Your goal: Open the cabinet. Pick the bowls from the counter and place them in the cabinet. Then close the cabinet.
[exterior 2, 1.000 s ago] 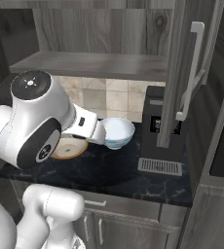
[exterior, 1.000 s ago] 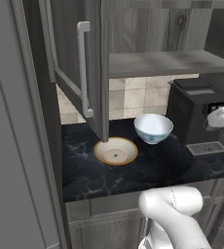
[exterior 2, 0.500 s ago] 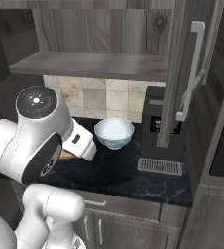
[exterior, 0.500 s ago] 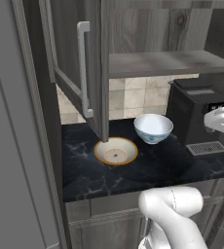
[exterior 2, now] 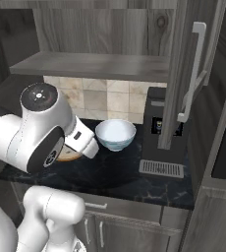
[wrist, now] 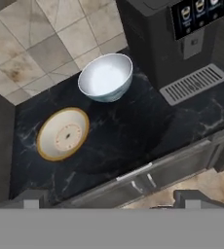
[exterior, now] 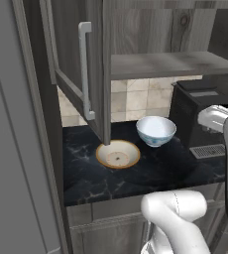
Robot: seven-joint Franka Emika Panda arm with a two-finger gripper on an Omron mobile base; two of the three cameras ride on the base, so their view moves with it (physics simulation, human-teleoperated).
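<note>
While the gripper (wrist: 109, 202) hangs spread and empty, both bowls lie ahead; the white bowl (wrist: 105, 78) sits farther. The cream bowl (wrist: 63, 133) lies nearer, off to one side.

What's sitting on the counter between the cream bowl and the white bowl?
Nothing: in the hand view, bare black counter separates the cream bowl from the white bowl.

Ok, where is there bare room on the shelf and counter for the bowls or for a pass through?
The cabinet shelf is bare between both open doors. On the counter, the front strip ahead of the cream bowl and white bowl is free, up to the drip grille. Crowded: the back, bowls beside the coffee machine.
</note>
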